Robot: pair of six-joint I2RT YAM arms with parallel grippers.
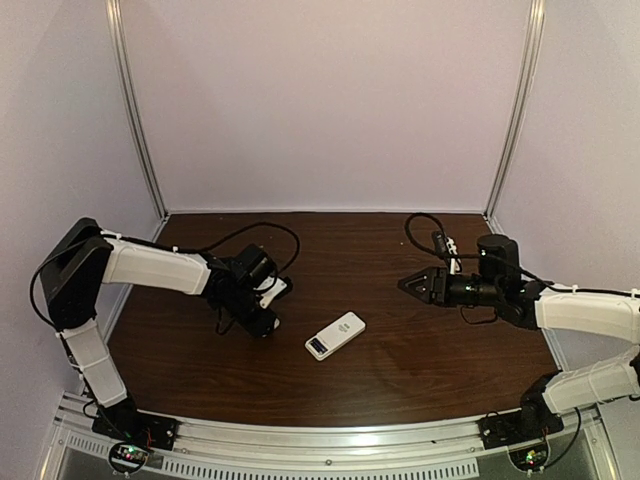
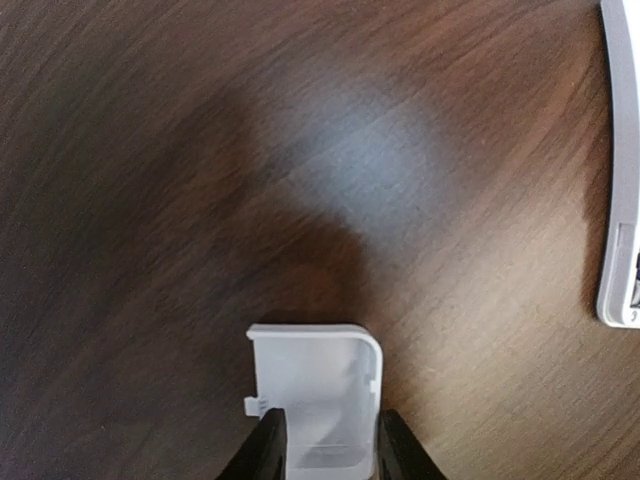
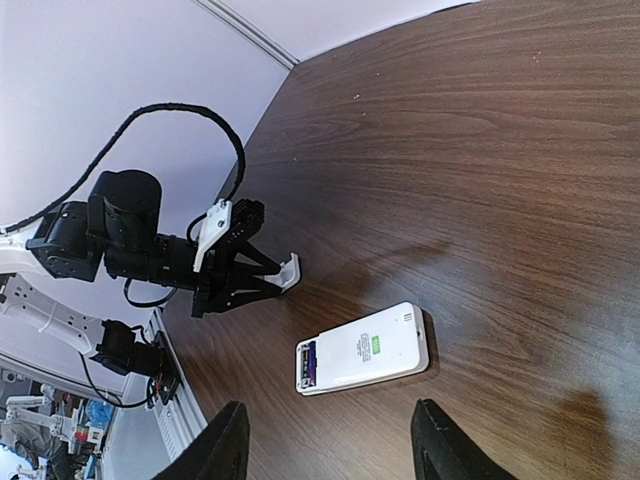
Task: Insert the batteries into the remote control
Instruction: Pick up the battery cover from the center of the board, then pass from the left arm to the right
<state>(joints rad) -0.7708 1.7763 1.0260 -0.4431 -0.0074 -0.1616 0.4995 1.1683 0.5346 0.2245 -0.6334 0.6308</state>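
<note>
Jaws of the left gripper (image 2: pixel 328 420) clamp the white cover (image 2: pixel 315 360); the right gripper's (image 1: pixel 410 283) stand apart, empty. The remote control (image 1: pixel 335 335) lies face-down on the table (image 1: pixel 200 350), batteries (image 3: pixel 309 365) apparently seated in its open bay; only refitting the cover seems left.

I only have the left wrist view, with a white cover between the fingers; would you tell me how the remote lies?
Observer: The remote control lies flat, back up, apart from the left gripper, which holds the cover.
Operator: Is its battery bay open?
Observer: Yes, one end is uncovered, and purple-blue shows inside, seemingly the batteries.
Operator: Where is the right arm?
Observer: The right gripper hangs open and empty above the table, on the remote's far side from the left gripper.
</note>
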